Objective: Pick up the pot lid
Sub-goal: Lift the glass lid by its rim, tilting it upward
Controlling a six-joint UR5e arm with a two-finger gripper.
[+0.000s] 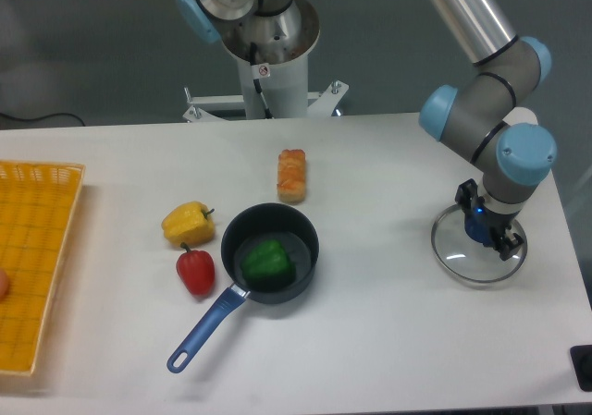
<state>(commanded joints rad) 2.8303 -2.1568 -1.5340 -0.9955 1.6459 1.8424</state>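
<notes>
Camera view: gripper (488,215) is over on the R side, pointing down at the lid (455,252), w/ its fingers partway apart and the blue knob (477,227) btwn them. Looks like it's got hold of the lid by that knob, tbh. Lid is glass w/ a metal rim, can't tell if the rim's fully off the table (370,341) or still touching in spots.

Going out from there, the pan (311,249) sits well to the L, near the middle, w/ a green pepper (268,262) in it and its blue handle (208,330) angled toward the bottom L. Bread-ish orange/brown thing (292,175) is just beyond the pan. Red pepper (195,270) is just L of the pan, yellow pepper (187,224) a bit past that. Yellow bin (18,318) is at the far L edge, and some grey/white robot hardware w/ blue caps is up top, partly cut off.
</notes>
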